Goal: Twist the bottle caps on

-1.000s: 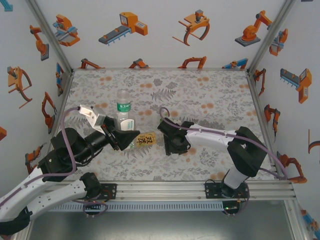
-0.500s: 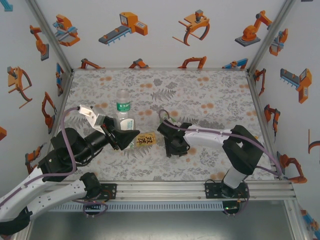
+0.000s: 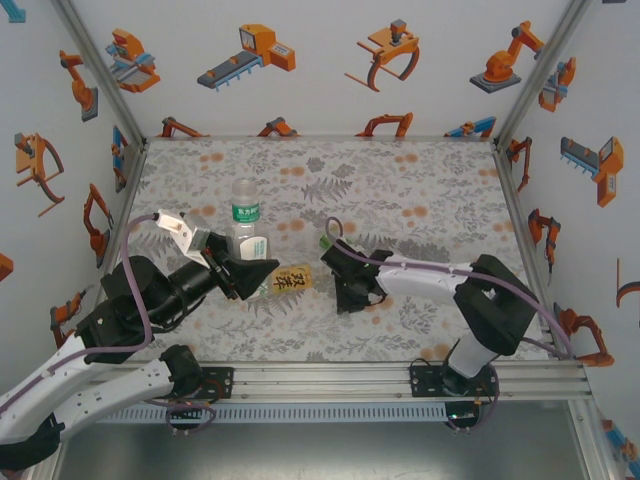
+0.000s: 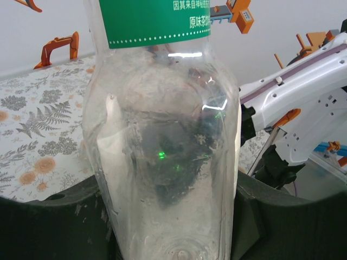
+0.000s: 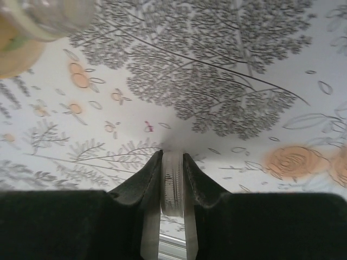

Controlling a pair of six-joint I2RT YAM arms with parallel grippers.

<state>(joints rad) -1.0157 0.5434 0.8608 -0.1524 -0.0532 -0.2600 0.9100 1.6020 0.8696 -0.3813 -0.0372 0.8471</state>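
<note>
Clear bottle [image 4: 162,162], green label [image 4: 154,21], white Chinese print: clamped by left gripper [image 4: 168,200]. Whitish cap [image 5: 172,184]: pinched edge-on by right gripper [image 5: 172,162], bottle's 4 o'clock.

The desk [image 3: 400,180] wears a pale cloth printed with grey ferns and small orange blossoms, reaching to the walls at the back and both sides. Along its near edge runs a ribbed aluminium rail [image 3: 330,378] with two black base plates [image 3: 452,380] bolted to it. On the left half a clear bottle [image 3: 245,212] with a green label stands upright, its foot hidden. Just beside it, toward the middle, an amber bottle [image 3: 291,281] with a yellow label lies tilted. Right of that, a whitish cap [image 5: 172,181] stands on edge, low over the print; whether it touches cannot be told.
</note>
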